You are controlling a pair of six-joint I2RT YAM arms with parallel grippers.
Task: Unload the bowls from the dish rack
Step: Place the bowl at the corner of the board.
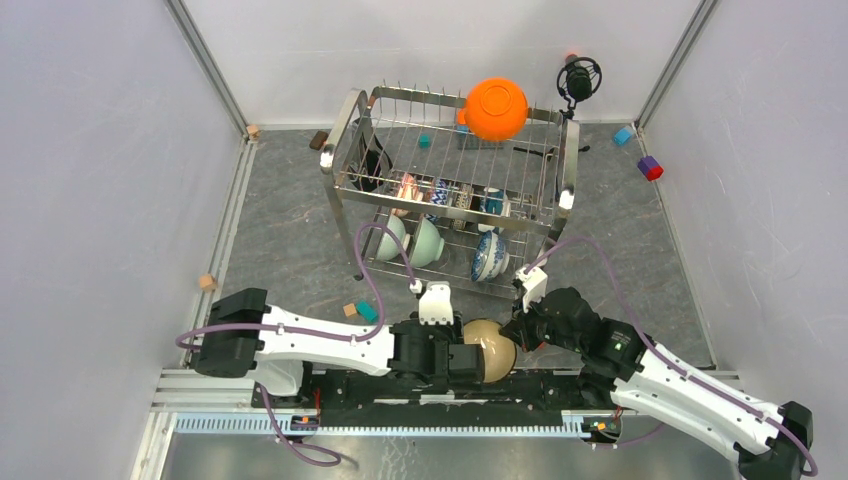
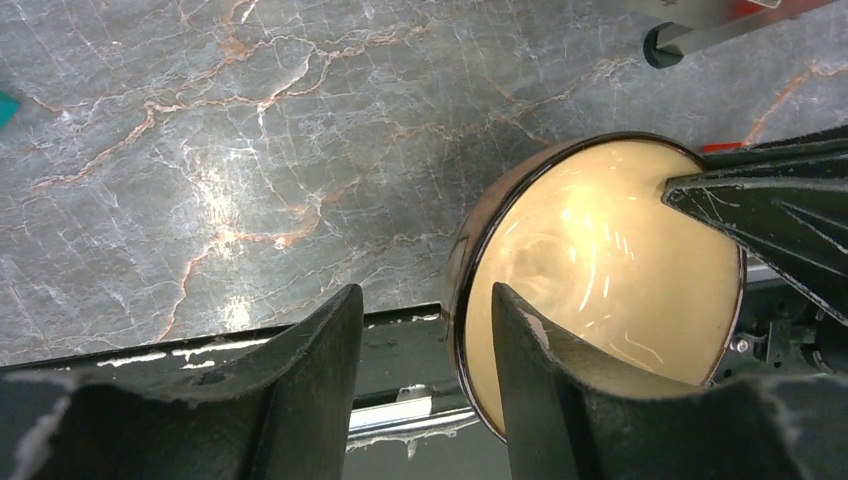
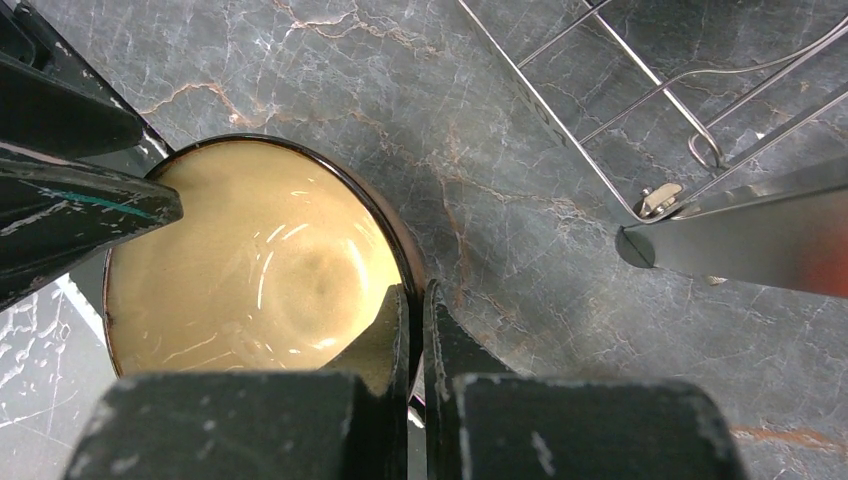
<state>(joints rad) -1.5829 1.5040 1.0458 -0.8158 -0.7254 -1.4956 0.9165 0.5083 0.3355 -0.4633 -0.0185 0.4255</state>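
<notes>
One brown-gold glazed bowl (image 1: 490, 348) with a cream inside is sitting out of the two-tier steel wire dish rack (image 1: 340, 135), between the two grippers at the near edge of the grey marbled table (image 1: 290, 230). Whether it is resting there or hanging in the grip I cannot tell. Most of the unloading is waiting to be done: a bright orange bowl (image 1: 497, 108) is perching on the top tier, patterned bowls (image 1: 415, 188) are standing in the middle row, and two pale green bowls (image 1: 428, 240) and a blue-and-white bowl (image 1: 489, 255) are leaning in the lower tier. The right gripper (image 3: 416, 300) is clamping the brown-gold bowl's rim, its fingers nearly together. The left gripper (image 2: 422, 300) is straddling the opposite rim with its fingers partway apart, one inside the bowl and the other outside and clear of it, so it is not yet gripping.
</notes>
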